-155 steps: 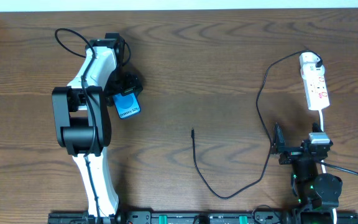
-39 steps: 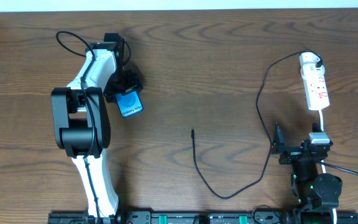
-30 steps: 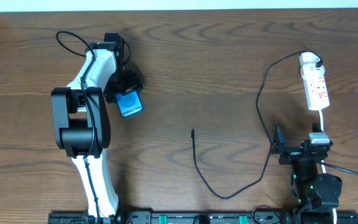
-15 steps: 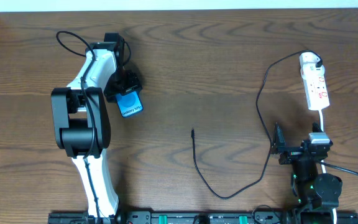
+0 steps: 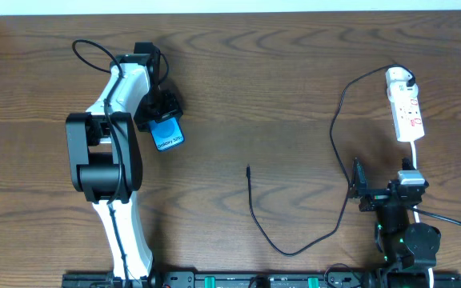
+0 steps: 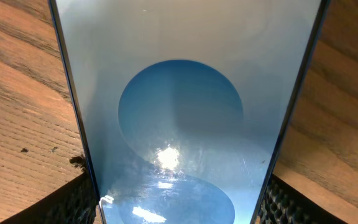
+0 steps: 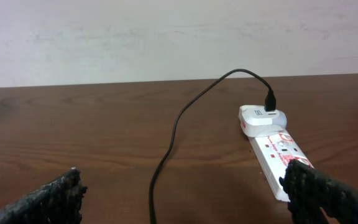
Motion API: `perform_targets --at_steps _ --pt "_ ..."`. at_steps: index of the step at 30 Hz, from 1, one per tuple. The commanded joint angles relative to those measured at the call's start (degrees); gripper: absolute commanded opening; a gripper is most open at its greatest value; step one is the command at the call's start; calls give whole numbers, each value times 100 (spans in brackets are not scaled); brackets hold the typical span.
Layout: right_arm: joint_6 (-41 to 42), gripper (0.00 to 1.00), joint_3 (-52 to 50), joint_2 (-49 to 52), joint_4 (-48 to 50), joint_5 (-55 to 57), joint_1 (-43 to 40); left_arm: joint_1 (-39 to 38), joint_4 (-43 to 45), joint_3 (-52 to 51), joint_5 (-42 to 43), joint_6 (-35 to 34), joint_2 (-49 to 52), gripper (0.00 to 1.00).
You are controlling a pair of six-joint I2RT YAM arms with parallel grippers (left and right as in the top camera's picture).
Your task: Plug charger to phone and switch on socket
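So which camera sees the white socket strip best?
The right wrist view: the socket is close, red markings and plugged-in charger clear. Overhead shows it small, far right. Left wrist shows the phone instead.

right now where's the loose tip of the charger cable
In the overhead view the charger tip lies near the centre of the table, right of the phone and left of the power strip, touching neither.

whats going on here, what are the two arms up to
The left tool sits at the phone, a finger on each side of it; whether it grips yet is unclear. The right tool is open and empty, facing the power strip. The charger cable runs from the strip across the table, its free end far from the phone.
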Motion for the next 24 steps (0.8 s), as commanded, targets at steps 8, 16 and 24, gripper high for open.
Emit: perform_targets --at_steps 8,16,24 --pt "-63 99 -7 -35 -20 -35 107 15 -68 -214 -131 9 164 32" --pt "-63 99 -7 -35 -20 -35 107 15 -66 -214 -131 9 164 22" --pt "-63 99 -7 -35 -20 -35 107 15 -70 -214 -131 9 164 7"
